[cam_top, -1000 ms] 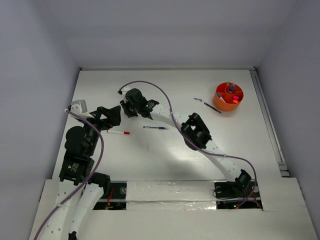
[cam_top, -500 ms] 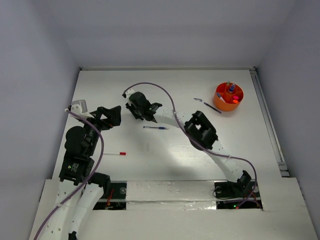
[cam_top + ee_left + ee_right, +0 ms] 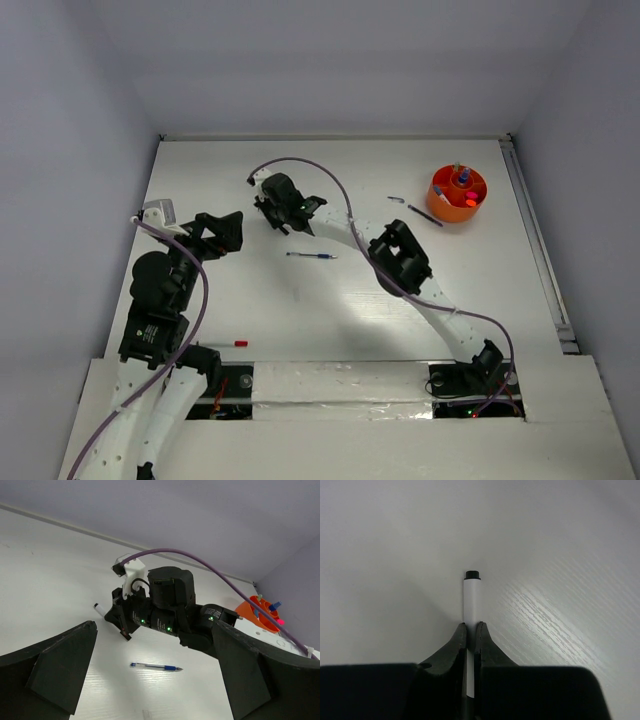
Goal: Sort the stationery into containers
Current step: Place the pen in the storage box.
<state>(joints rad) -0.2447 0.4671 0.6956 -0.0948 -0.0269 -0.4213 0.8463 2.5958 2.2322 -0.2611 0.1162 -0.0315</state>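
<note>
Several pieces of stationery are already standing in the orange divided cup [image 3: 452, 211] at the far right of the table [image 3: 500, 290], with blue and pink ends showing above its rim.

Four items are lying loose outside it:
- a dark pen [image 3: 425, 215] just beside the cup
- a small blue piece [image 3: 396, 200] near that pen
- a blue pen [image 3: 312, 256] mid-table
- a red-capped white marker [image 3: 226, 344] at the near edge, by the left arm's base

One white pen [image 3: 471, 597] with a black end is being pinched between the pressed-together fingers of the right gripper [image 3: 471, 628], left of centre and well apart from the cup. The left gripper [image 3: 225, 230] is hanging spread wide, holding nothing.

The task is judged partly done. Carrying the white pen to the cup is looking like the step in hand.
</note>
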